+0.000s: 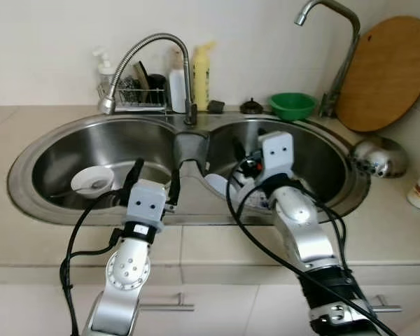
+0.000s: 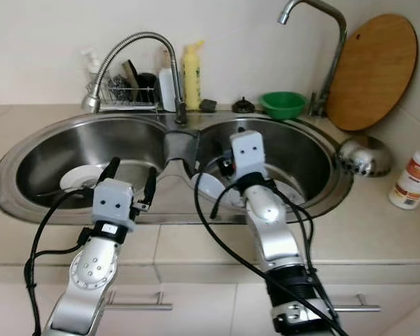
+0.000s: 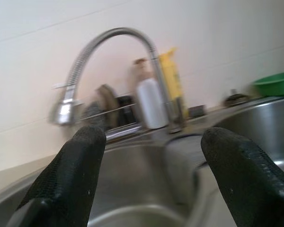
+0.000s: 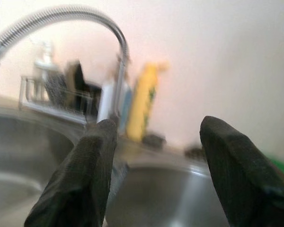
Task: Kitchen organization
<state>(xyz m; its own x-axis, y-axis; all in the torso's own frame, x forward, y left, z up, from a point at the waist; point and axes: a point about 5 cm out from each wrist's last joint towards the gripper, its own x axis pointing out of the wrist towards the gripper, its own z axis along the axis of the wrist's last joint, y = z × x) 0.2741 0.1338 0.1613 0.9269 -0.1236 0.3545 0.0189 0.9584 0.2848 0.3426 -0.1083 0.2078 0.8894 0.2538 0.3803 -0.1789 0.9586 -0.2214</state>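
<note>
Left gripper (image 3: 149,177), fingers wide, hangs over the sink (image 1: 28,157) front rim; right gripper (image 4: 156,175) (also wide) sits above the right basin, faucet (image 1: 164,42) beyond.

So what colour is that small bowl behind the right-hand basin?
Green bowl, clearest in the left eye view.

Left basin (image 1: 70,150) mostly free; 1 white bowl (image 1: 92,180) sits at its front-left floor. Left gripper (image 1: 154,183) hangs spread at the front rim by the divider (image 1: 190,150). Right basin (image 1: 322,157) front-left crowded by white dishes (image 1: 220,185) and the right gripper (image 2: 227,162). Flexible faucet (image 1: 161,63) arches above the divider. Dish rack (image 1: 133,98), bottles (image 1: 201,75), green bowl (image 1: 292,105) line the back ledge.
</note>
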